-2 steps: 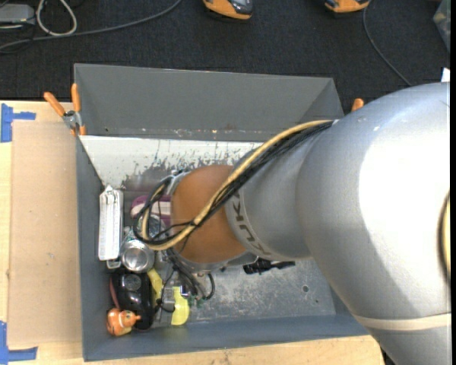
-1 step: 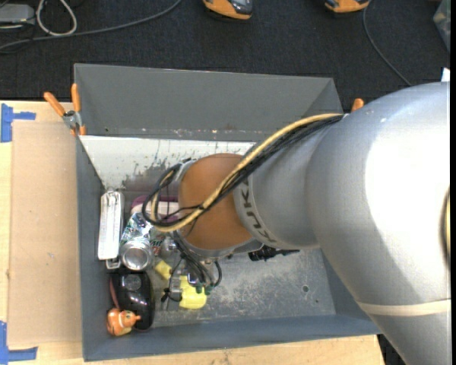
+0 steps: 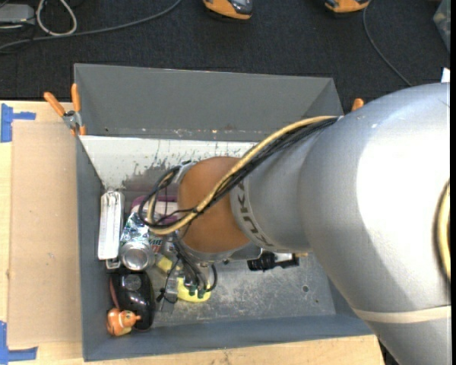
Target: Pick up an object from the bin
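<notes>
The camera looks down on the grey metal bin (image 3: 205,97) from above and somewhat from the near side, so the far wall shows its inner face. It sits close, and the bin spans most of the width. The arm (image 3: 365,196) enters from the right, looming large near the lens. Dark floor (image 3: 175,36) lies beyond the far wall.

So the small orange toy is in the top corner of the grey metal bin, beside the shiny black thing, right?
Not quite. The camera view shows the small orange toy in the grey metal bin's lower left corner, not a top one. It does lie beside the shiny black thing.
</notes>
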